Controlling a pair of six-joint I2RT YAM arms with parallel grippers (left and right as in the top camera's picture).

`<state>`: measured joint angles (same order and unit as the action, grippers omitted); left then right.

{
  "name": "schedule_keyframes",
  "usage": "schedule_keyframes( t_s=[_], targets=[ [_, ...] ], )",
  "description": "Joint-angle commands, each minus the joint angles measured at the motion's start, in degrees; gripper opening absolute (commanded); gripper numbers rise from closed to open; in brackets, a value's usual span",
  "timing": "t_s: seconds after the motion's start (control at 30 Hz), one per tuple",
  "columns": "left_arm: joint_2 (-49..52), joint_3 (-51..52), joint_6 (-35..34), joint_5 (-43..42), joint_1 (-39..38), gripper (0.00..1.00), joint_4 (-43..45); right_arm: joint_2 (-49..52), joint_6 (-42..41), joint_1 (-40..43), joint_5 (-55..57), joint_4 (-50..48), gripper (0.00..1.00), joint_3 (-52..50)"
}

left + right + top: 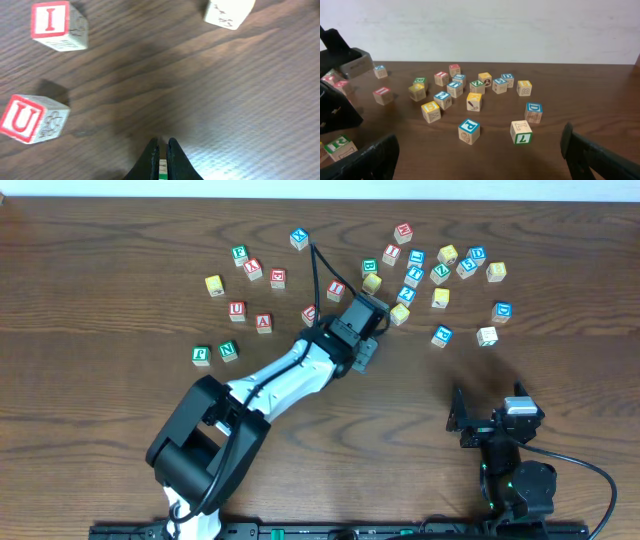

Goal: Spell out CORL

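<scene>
Letter blocks (440, 297), perhaps twenty-eight, lie scattered; left fingers (152, 161) together, right fingers (369, 161) apart.

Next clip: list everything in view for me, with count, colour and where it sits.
letter blocks: close to thirty, pale wood with red, blue, green or yellow faces, scattered over the far half of the table.
table: one, dark brown wood, under everything.
wall: one, off-white, beyond the far table edge.
cables: two, black, one looping off each arm.
left arm: one, white and black, reaching from the near edge into the middle of the blocks.
left hand: one, black, fingers together, over bare wood near the red I block and red U block.
right arm: one, black, near right corner.
right hand: one, black, fingers wide apart, empty.
</scene>
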<state>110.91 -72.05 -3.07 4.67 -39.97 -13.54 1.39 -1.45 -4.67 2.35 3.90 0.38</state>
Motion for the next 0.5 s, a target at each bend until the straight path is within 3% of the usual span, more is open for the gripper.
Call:
schedule_keyframes(
  t_s=[0.0, 0.47],
  targets=[
    [0.3, 0.0, 1.2, 0.4, 0.7, 0.07, -0.1, 0.0, 0.2, 0.3, 0.1, 0.2, 0.99, -0.1],
    [2.0, 0.0, 2.4, -0.6, 0.7, 0.07, 0.4, 0.0, 0.2, 0.3, 0.1, 0.2, 0.99, -0.1]
  ],
)
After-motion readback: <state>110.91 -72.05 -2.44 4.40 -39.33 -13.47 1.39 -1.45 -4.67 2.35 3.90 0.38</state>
